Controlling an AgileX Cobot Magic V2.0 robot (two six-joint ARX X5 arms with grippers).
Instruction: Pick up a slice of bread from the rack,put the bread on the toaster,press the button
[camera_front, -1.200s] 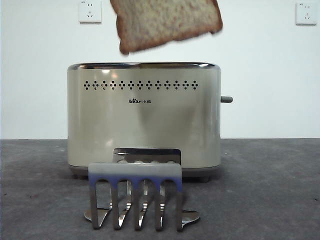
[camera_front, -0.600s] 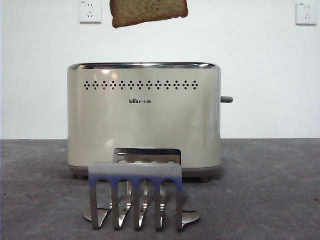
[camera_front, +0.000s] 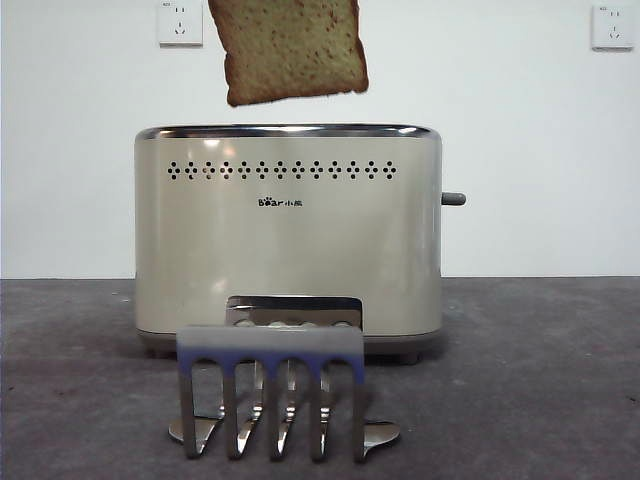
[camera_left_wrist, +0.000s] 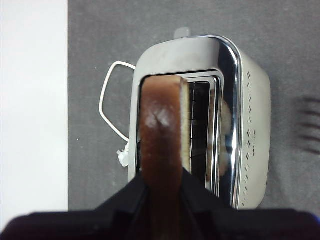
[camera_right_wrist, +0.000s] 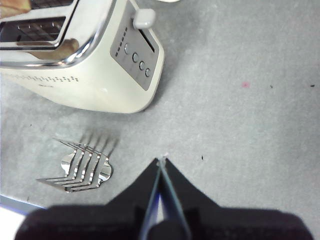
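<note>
The slice of bread (camera_front: 289, 52) was held clear above the middle of the toaster (camera_front: 288, 240), open air between its lower edge and the chrome rim. It was clamped on edge by the left gripper (camera_left_wrist: 161, 182), over the open slot; its top was cut off in the front view. Nearer, the rack (camera_front: 271, 390) stood empty. The button (camera_front: 453, 198) was untouched. The right gripper (camera_right_wrist: 161, 161) was pressed closed over bare table.

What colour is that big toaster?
Cream-beige, with a shiny chrome top rim and a row of small dark vent holes. The toaster shows best in the front view.
</note>
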